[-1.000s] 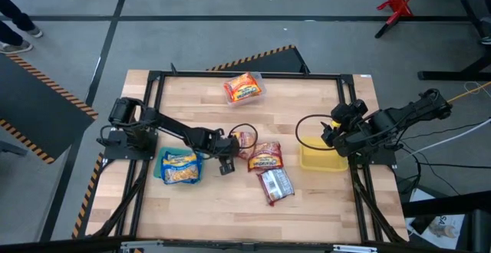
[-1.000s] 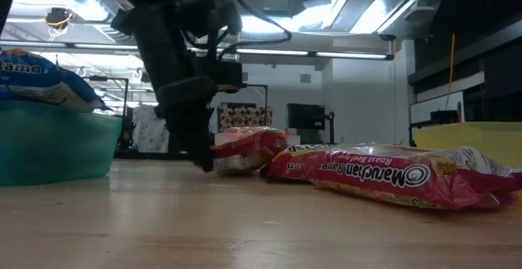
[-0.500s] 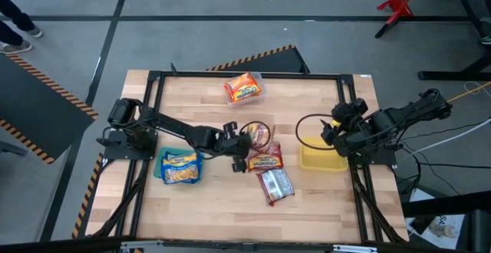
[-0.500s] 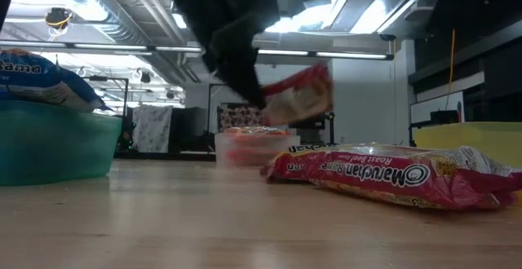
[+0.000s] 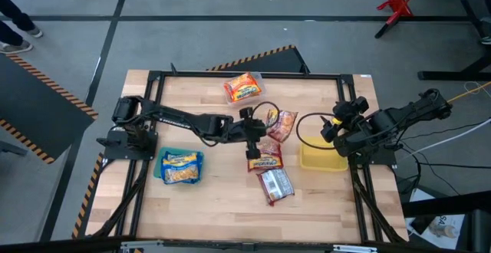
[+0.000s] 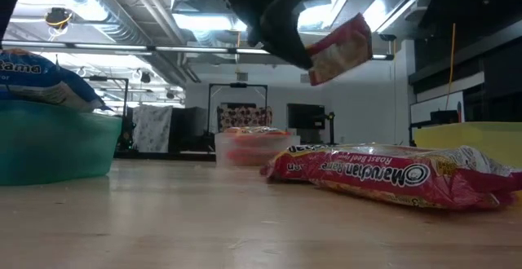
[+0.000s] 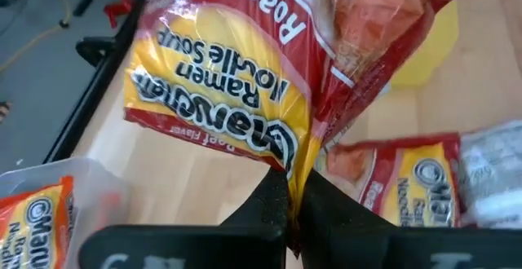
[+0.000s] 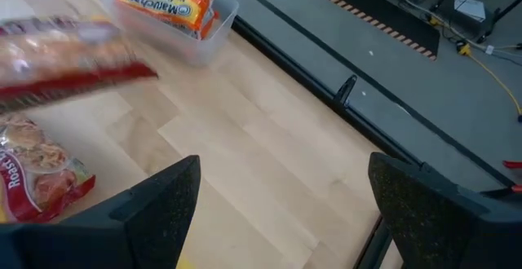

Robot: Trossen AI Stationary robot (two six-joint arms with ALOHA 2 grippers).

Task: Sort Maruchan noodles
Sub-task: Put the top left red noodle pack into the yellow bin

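Two packets on bare wood: a red roast-beef packet (image 5: 265,162) lies mid-table, and a dark red-and-white packet (image 5: 275,185) lies just beside it toward the near edge; neither is in a bin yet
Left gripper: left gripper (image 5: 258,125) is out over the middle of the table, fingers pinched together on one edge of a red-and-yellow beef packet (image 5: 281,124); the left wrist view shows the film squeezed between the two fingertips (image 7: 277,206)
Carried packet: hangs clear of the table, tilted, held by a corner only, between the clear bin and the yellow bin; the low view shows it high above the packets on the wood
Right gripper: right gripper (image 5: 330,130) waits at the right side high up, by the far side of the yellow bin, fingers wide apart and holding nothing
Bins: teal bin (image 5: 161,169) at the left holds a blue-and-yellow packet (image 5: 182,168); clear bin (image 5: 258,79) at the far edge holds an orange-red packet (image 5: 243,88); yellow bin (image 5: 318,161) at the right shows no packet that I can make out
Step in hand: likely carrying the beef packet toward a bin; which bin cannot be told from here
Risk, slip: the grip is on thin crinkly film at one edge; a quick swing could let the packet slide out and fall onto the packets below
Risk, miss: the packet dangles and tilts, so a release near a low bin wall could leave it draped over the rim or outside
Risk, arms: the route to the yellow bin runs close to the waiting right gripper; the hanging packet could brush it
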